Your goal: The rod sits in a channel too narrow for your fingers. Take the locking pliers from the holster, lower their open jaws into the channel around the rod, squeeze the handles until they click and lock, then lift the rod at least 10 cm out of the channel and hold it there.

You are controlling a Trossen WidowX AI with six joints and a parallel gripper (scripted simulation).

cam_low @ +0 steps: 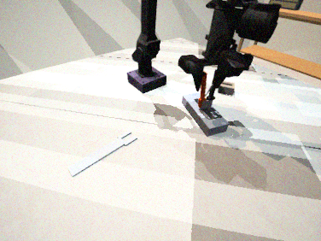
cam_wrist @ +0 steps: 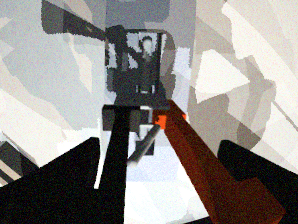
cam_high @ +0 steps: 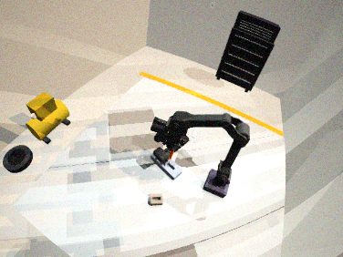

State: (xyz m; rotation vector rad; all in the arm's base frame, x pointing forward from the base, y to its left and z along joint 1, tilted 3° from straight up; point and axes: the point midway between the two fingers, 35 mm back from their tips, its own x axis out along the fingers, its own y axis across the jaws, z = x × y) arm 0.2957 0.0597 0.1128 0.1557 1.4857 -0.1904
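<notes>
End effector (cam_high: 171,148) (cam_low: 205,92) (cam_wrist: 161,147) grasps locking pliers (cam_high: 171,155) (cam_low: 203,90) (cam_wrist: 186,150) by the handles, above channel block (cam_high: 175,172) (cam_low: 217,129) (cam_wrist: 183,75), exterior frame's right of centre; rod indistinct. Risk: misaligned jaws may lock beside it.

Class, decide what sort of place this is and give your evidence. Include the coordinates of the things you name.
Probably a workshop or garage: a yellow air compressor (cam_high: 49,119), a tire (cam_high: 17,159) and a black tool chest (cam_high: 248,51) stand around the work area.
</notes>
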